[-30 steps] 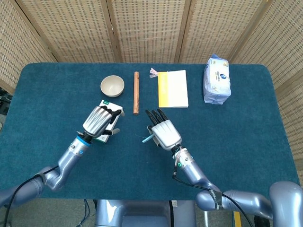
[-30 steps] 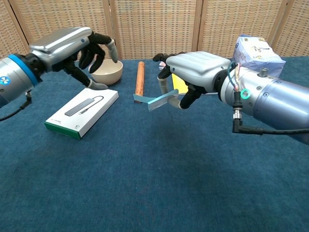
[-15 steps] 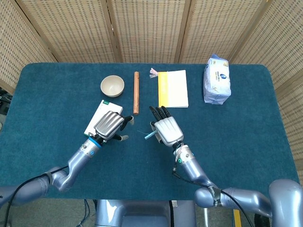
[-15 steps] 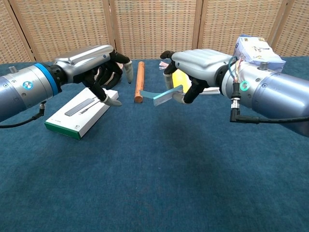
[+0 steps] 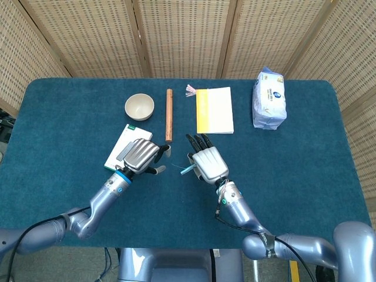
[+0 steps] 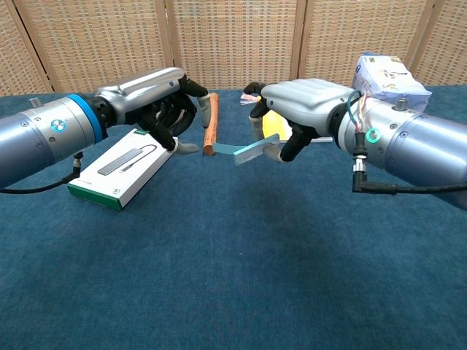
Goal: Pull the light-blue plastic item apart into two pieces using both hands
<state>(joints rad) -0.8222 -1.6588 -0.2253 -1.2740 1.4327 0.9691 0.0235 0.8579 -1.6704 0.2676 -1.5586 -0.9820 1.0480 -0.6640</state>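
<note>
my left hand point(image 6: 164, 109) hangs above the near corner of the white adapter box point(image 6: 124, 169), holding nothing, fingers partly curled but apart, thumb and forefinger tips turned toward the centre. it sits just right of the box in the head view, a short way left of the light-blue plastic item point(image 6: 252, 150).

using that item as my landmark: it is off the cloth, lifted above the blue table point(image 6: 233, 277), and pinched at its right end by my right hand point(image 6: 295, 109). its long axis runs roughly left to right across the chest view, tilted a little, the free end pointing straight at my left hand. behind that free end lies the wooden rod point(image 6: 211, 122), lengthwise away from me; behind the item itself is the yellow notebook point(image 5: 214, 110); far to its right, the tissue pack point(image 5: 269, 98). the beige bowl point(image 5: 139, 107) sits back and to the left.

the left fingertips and the free end are near but apart, with open air between. i judge the left hand needs only to travel rightward along the item's axis and close on that end; the pull then goes outward along the same line.
</note>
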